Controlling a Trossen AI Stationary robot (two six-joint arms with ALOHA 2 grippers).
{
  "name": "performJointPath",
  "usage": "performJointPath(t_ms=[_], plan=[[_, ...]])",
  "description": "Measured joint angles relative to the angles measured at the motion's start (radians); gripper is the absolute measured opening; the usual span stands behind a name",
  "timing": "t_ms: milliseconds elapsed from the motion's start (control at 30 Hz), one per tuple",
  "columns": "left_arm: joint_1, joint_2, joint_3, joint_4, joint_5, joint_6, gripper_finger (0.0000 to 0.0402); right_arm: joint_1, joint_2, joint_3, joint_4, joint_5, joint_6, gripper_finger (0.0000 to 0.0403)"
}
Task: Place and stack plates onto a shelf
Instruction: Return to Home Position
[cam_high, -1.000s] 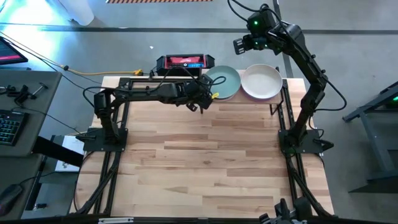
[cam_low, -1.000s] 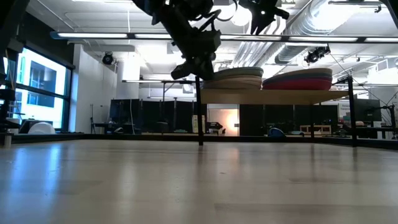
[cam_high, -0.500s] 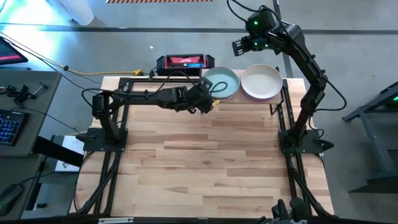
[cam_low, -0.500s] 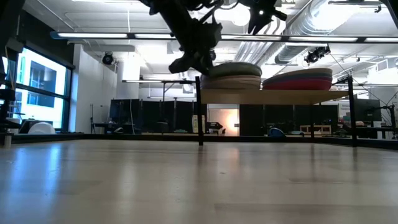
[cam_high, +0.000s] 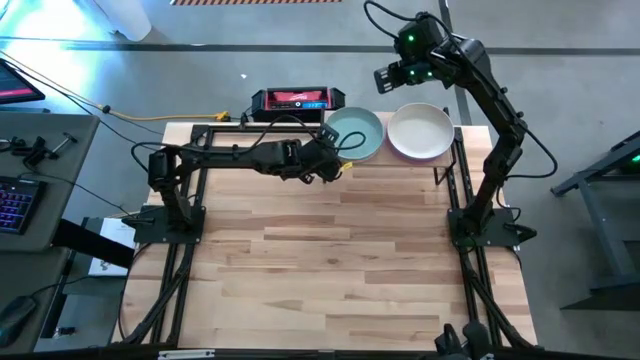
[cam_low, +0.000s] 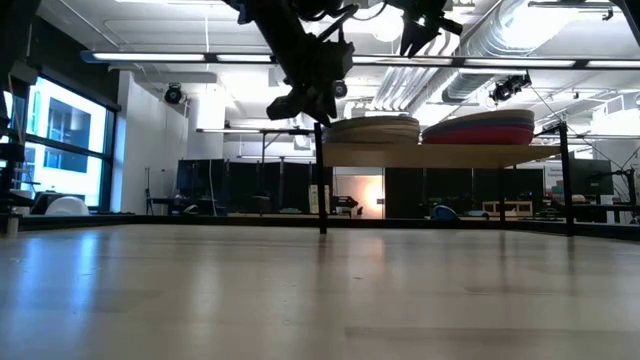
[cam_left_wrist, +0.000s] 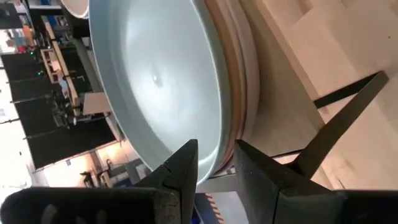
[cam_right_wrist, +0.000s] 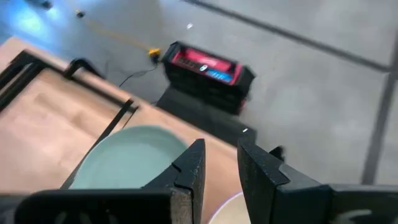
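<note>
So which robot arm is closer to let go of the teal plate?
The left one. The left gripper sits right at the teal plate rim on the shelf, while the right gripper hangs high behind the shelf.

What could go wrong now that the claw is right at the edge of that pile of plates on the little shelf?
1. The left claw has its fingers on either side of the teal plate's rim. Pulling away crookedly could drag that plate off its stack.
2. The stack sits near the shelf's left end, so a nudge might tip plates onto the table.
3. The right claw hangs above and behind the shelf; both arms moving at once might collide.
</note>
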Motion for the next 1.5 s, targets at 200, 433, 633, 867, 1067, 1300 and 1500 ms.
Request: performJointPath(t_ms=[200, 433, 633, 867, 1067, 1300, 1500], plan=[[0.008, -0.030, 0.000, 0.000, -0.031, -0.159, 0.0095, 0.005, 0.000, 0.000, -0.036, -0.134, -0.009, 0.0073], [0.030, -0.150, 0.000, -0.109, -0.007, -0.370, 0.0095, 0.034, -0.024, 0.000, -0.043, -0.203, -0.086, 0.0073], [0.064, -0.288, 0.002, -0.223, 0.060, -0.593, 0.0095, 0.033, -0.083, 0.000, -0.047, -0.222, -0.151, 0.0073], [0.090, -0.473, 0.001, -0.415, 0.152, -0.820, 0.0095, 0.035, -0.218, -0.125, 0.030, -0.298, -0.264, 0.0073], [0.090, -0.644, -0.005, -0.493, 0.195, -0.983, 0.0095, 0.023, -0.475, -0.581, 0.393, -0.482, -0.279, 0.0073], [0.090, -0.885, -0.193, -0.444, 0.190, -1.137, 0.0095, 0.024, -0.744, -1.073, 0.768, -0.599, -0.157, 0.0073], [0.072, -1.071, -0.424, -0.207, 0.189, -1.117, 0.0095, 0.037, -0.910, -1.390, 0.975, -0.663, -0.179, 0.0073]])
